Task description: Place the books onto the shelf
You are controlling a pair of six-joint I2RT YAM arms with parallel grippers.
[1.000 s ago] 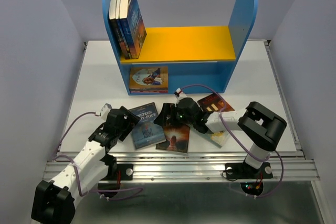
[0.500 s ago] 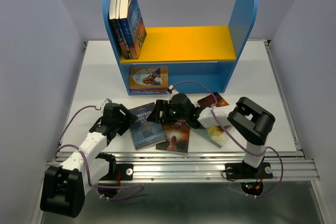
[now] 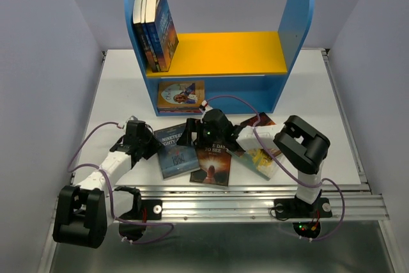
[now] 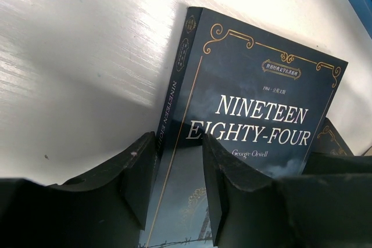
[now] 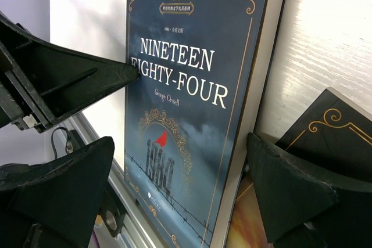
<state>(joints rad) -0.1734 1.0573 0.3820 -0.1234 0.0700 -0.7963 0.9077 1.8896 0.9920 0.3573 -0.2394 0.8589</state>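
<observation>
White tabletop (image 3: 121, 81), and the blue "Nineteen Eighty-Four" paperback (image 3: 177, 151) lies flat near the front edge. Left gripper (image 4: 177, 193) stands half open astride its spine edge, can't tell if it's biting; right gripper (image 5: 174, 201) gapes wide, holding nothing. I'd pinch deep on the spine so it won't flop when lifted.

Blue Nineteen Eighty-Four paperback (image 4: 256, 120) flat, cover up, before the blue-and-yellow shelf (image 3: 223, 52) (three books (image 3: 153, 27) standing on its upper board).

One shelf (image 3: 223, 52), three upright books (image 3: 152, 30), a stack of books underneath (image 3: 181, 94), four books lying loose (image 3: 177, 155).
</observation>
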